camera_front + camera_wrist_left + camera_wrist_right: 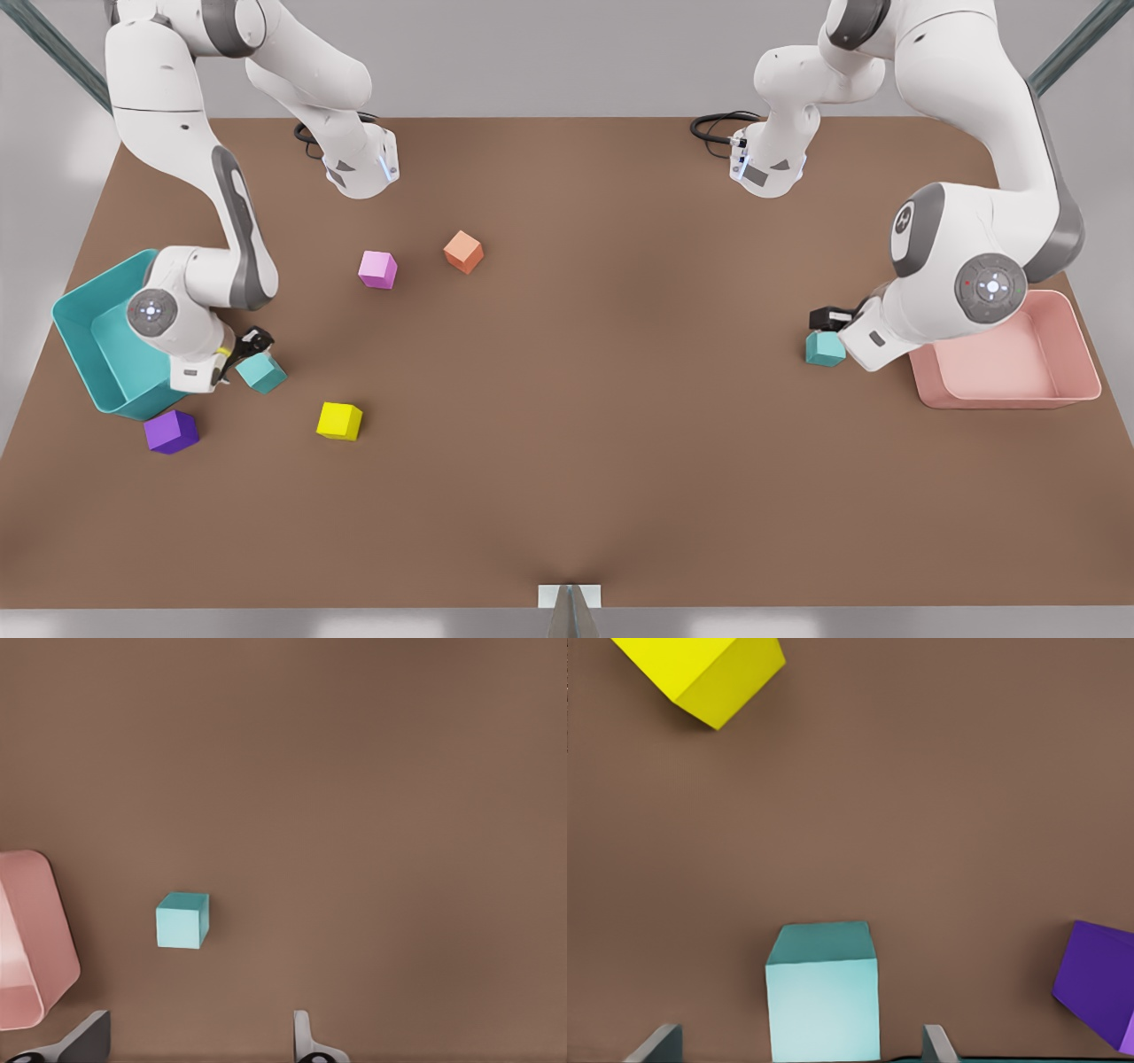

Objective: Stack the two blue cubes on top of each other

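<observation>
Scanning the front view, we see one blue cube [261, 373] by the teal bin [84, 341] on that view's left, the right claw [251, 347] spread over it, and the other blue cube [825, 349] near the pink bin [1059, 354], the left claw [831, 321] just beside it. Left wrist view: cube [183, 920] sits ahead on the surface [372, 797], fingers [303, 1036] released and apart. Right wrist view: cube [823, 992] between parted fingers [937, 1043], not yet gripped. We judge both cubes light, rigid, matte; take them on opposite flat faces.
</observation>
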